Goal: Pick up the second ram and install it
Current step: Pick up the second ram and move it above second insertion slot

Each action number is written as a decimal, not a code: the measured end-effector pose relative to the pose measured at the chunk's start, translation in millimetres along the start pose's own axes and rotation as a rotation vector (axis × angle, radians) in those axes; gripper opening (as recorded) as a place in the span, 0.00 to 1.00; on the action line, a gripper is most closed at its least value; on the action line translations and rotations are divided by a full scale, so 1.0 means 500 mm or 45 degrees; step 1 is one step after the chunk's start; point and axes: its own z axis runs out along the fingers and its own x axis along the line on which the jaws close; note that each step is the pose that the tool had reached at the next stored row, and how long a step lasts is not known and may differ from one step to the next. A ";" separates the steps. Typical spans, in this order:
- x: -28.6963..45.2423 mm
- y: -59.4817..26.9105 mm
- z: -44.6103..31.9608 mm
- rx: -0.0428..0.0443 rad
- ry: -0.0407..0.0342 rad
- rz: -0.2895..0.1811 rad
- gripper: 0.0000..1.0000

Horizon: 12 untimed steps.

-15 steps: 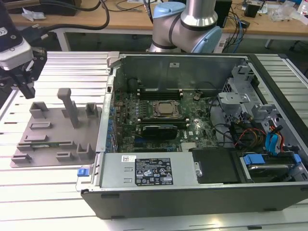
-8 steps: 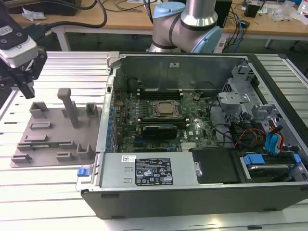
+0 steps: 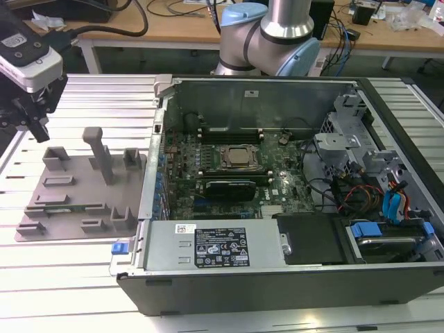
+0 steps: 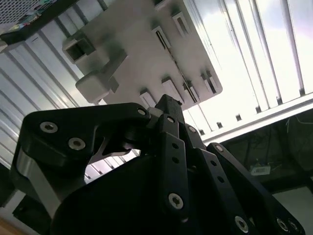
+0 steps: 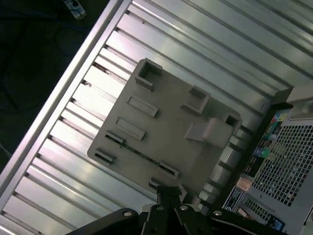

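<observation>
The second ram (image 5: 141,153) stands on edge in a slot of the grey tray (image 5: 166,117), on the ribbed metal tabletop (image 5: 220,44) beside an open computer case (image 3: 277,208). Wooden desks (image 3: 173,28) stand behind. The hand (image 5: 168,191), pinched narrow and empty, hovers above the tray, clear of the ram.

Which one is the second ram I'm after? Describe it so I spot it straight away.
Start at the grey tray on the ribbed table, at the exterior view's left of the open computer case. Along the tray's near edge in that view, the second ram stands on edge. Unlike the blocky holders and tall post around it, it is a thin line.
</observation>
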 end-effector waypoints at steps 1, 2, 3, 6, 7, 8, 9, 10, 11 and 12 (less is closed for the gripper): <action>0.000 0.000 0.000 -0.001 0.0012 -0.024 0.08; 0.000 0.000 0.000 -0.001 0.0017 -0.036 0.08; 0.000 0.000 0.000 -0.001 0.0022 -0.047 0.08; 0.000 0.000 0.000 -0.003 0.0053 -0.113 0.08; 0.000 0.000 0.000 -0.004 0.0061 -0.132 0.08; 0.000 0.000 0.000 -0.004 0.0070 -0.151 0.08; 0.000 0.000 0.000 -0.005 0.0076 -0.164 0.08; 0.000 0.000 0.000 -0.005 0.0085 -0.184 0.08; 0.000 0.000 0.000 -0.006 0.0094 -0.203 0.08; 0.000 0.000 0.000 -0.007 0.0104 -0.227 0.08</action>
